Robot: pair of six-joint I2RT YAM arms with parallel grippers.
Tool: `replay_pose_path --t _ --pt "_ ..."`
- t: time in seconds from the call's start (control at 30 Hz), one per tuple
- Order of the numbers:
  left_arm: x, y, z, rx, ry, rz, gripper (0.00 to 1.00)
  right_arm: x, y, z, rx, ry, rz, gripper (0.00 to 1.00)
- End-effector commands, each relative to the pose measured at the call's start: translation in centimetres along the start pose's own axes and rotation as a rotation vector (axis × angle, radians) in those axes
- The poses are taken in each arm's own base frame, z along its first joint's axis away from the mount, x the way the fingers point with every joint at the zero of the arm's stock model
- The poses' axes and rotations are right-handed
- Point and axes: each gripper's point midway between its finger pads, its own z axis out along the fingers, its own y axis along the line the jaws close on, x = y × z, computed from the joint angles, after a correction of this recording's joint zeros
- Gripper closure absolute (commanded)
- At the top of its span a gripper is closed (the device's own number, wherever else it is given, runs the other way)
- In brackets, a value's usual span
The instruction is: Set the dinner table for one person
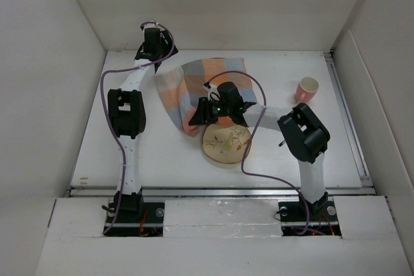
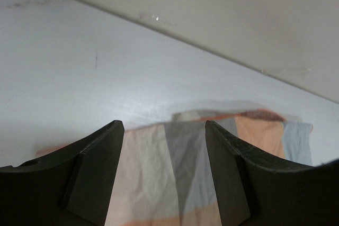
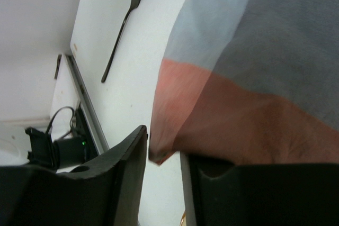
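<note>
Dinner table bears 1 cloth, 1 plate, 1 cup.

The big flat white table is plain all over. The soft checked cloth has squares of orange, pale blue and grey, and they look darker where the stripes cross. The round cream plate has small coloured marks on it. The little pink cup is white inside. The thin black fork is one colour all over. The long purple cables are too.
</note>
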Motion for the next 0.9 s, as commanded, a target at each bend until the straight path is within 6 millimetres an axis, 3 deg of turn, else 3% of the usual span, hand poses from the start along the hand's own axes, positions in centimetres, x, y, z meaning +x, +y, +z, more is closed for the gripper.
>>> replay_pose_path --t 0.0,0.03,0.07,0.1,0.13,0.2,0.23,0.27,0.3,0.33,0.37,0.4,0.43,0.47,0.5,0.53,0.6,0.63,0.67,0.7,0.73,0.87 --pt "-4.1 -2.8 -5.9 0.054 -0.071 0.020 0.40 -4.2 5.0 -1.6 -0.117 -0.064 -0.105 0.52" --pt "-5.6 -3.5 -7.9 0.071 -0.108 0.012 0.40 -5.5 5.9 -2.7 -0.089 -0.116 -0.149 0.47" --pt "-3.0 -2.5 -8.1 0.038 -0.061 0.014 0.40 -6.2 5.8 -3.6 -0.061 -0.140 -0.164 0.45" --pt "-2.9 -4.3 -11.3 0.041 -0.090 0.032 0.41 -8.1 5.8 -6.4 0.004 -0.220 -0.190 0.40" --pt "-1.0 -3.2 -10.9 0.017 -0.050 0.036 0.41 -8.1 5.8 -6.5 0.004 -0.221 -0.190 0.40" --pt "0.3 -6.2 -14.3 0.070 -0.065 0.048 0.42 -8.6 3.2 -8.7 0.108 -0.266 -0.178 0.40" --pt "4.1 -4.3 -14.7 0.002 -0.022 0.046 0.44 -9.3 3.7 -10.5 0.129 -0.306 -0.190 0.41" --pt "4.7 -6.4 -17.3 0.047 -0.038 0.051 0.45 -9.4 2.8 -11.6 0.168 -0.329 -0.184 0.42" --pt "5.6 -6.8 -18.2 0.062 -0.043 0.041 0.45 -8.5 0.0 -12.8 0.241 -0.344 -0.150 0.44" --pt "8.6 -4.7 -18.7 0.014 0.002 0.029 0.50 -8.3 -1.1 -13.8 0.279 -0.365 -0.137 0.54" --pt "8.7 -4.6 -20.4 0.031 -0.005 -0.053 0.53 -8.7 -1.3 -15.4 0.307 -0.412 -0.136 0.79" --pt "8.9 -4.8 -21.0 0.067 -0.024 -0.096 0.57 -7.7 -4.3 -16.9 0.397 -0.437 -0.080 0.95" --pt "12.5 -2.1 -21.5 0.026 0.035 -0.110 0.63 -7.3 -5.4 -17.8 0.433 -0.453 -0.055 1.00" --pt "12.2 -1.9 -23.0 0.041 0.015 -0.157 0.66 -7.3 -5.7 -19.1 0.452 -0.491 -0.047 1.00" --pt "12.6 -1.6 -23.7 0.051 0.010 -0.172 0.69 -5.8 -7.8 -20.0 0.517 -0.500 0.001 1.00" --pt "15.0 0.3 -24.3 0.022 0.047 -0.169 0.69 -5.7 -9.3 -21.3 0.562 -0.530 0.035 1.00" --pt "15.7 0.2 -25.9 0.057 0.057 -0.184 0.68 -5.3 -11.3 -23.0 0.633 -0.577 0.079 0.76" --pt "17.1 0.6 -26.4 0.056 0.094 -0.180 0.68 -4.7 -13.2 -24.1 0.677 -0.586 0.114 0.65" --pt "17.4 0.4 -26.9 0.066 0.100 -0.176 0.66 -4.7 -13.9 -24.6 0.695 -0.596 0.132 0.49" --pt "18.1 0.3 -27.2 0.070 0.121 -0.164 0.62 -4.4 -15.0 -24.7 0.716 -0.591 0.154 0.44" --pt "20.1 -0.2 -27.7 0.099 0.195 -0.155 0.57 -4.0 -15.9 -24.6 0.730 -0.572 0.179 0.41" --pt "23.2 -1.0 -28.0 0.109 0.256 -0.120 0.52 -3.8 -17.9 -24.5 0.753 -0.580 0.226 0.40"
